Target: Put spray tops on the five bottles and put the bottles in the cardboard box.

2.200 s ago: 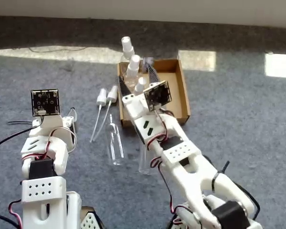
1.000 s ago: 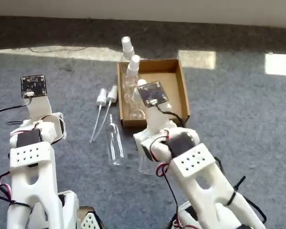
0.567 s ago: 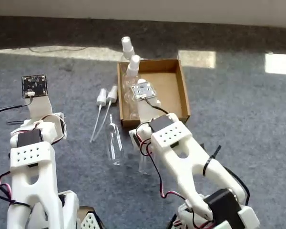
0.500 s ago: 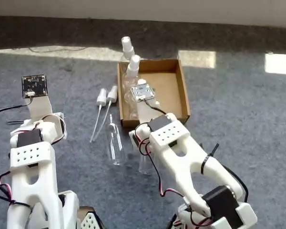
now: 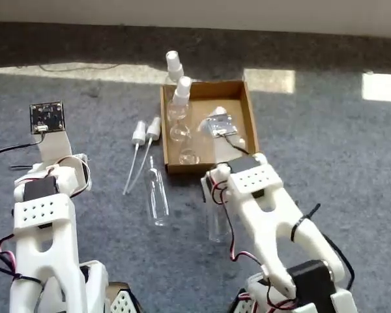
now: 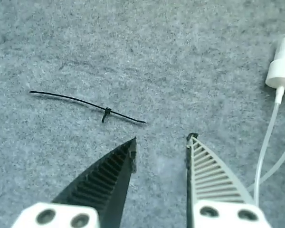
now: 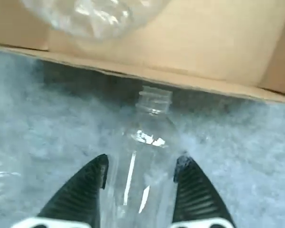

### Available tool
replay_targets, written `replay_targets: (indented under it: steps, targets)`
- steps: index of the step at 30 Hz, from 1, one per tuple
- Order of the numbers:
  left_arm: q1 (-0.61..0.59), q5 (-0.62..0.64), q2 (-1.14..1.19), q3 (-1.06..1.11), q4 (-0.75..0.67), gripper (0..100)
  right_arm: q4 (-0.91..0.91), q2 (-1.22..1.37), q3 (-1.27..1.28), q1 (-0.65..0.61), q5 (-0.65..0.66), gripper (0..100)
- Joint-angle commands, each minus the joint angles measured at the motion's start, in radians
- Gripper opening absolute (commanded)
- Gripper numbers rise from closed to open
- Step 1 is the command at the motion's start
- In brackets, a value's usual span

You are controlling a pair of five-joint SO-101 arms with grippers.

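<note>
Gripping an uncapped bottle (image 7: 147, 137) in the right gripper (image 7: 142, 161), just short of the cardboard box (image 7: 204, 47).
Closed snugly, with ribbed black fingers (image 7: 85, 194) against both sides of the clear, smooth plastic cylinder, lying on fuzzy grey carpet (image 7: 33, 104) with threaded neck toward the brown box wall. Spread apart at the left gripper (image 6: 161, 140), holding nothing, above a thin black cable tie (image 6: 85, 102) and near a white spray top (image 6: 281, 71) with slender tube.
</note>
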Motion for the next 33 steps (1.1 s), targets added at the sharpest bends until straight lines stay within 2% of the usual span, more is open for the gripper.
replay_targets:
  steps: [1, 5, 9, 12, 15, 23, 33]
  targets:
    - [0.021, 0.008, 0.002, -0.039, -0.017, 17, 0.036, -0.143, 0.090, 0.104, 0.106, 0.4]
    - [0.021, 0.008, 0.002, -0.039, -0.017, 17, 0.133, -0.314, 0.148, 0.249, 0.242, 0.4]
    - [0.021, 0.008, 0.002, -0.039, -0.015, 17, 0.188, -0.380, 0.081, 0.486, 0.457, 0.4]
    - [0.044, 0.008, 0.002, -0.039, -0.014, 17, 0.110, -0.323, 0.007, 0.665, 0.562, 0.4]
    - [0.079, 0.005, 0.002, -0.039, -0.012, 17, -0.001, -0.200, -0.047, 0.779, 0.617, 0.4]
    - [0.090, 0.003, 0.002, -0.024, -0.017, 17, -0.082, 0.185, -0.202, 0.854, 0.626, 0.4]
    - [0.090, 0.003, 0.002, -0.021, -0.018, 17, -0.079, 0.409, -0.394, 0.852, 0.623, 0.4]
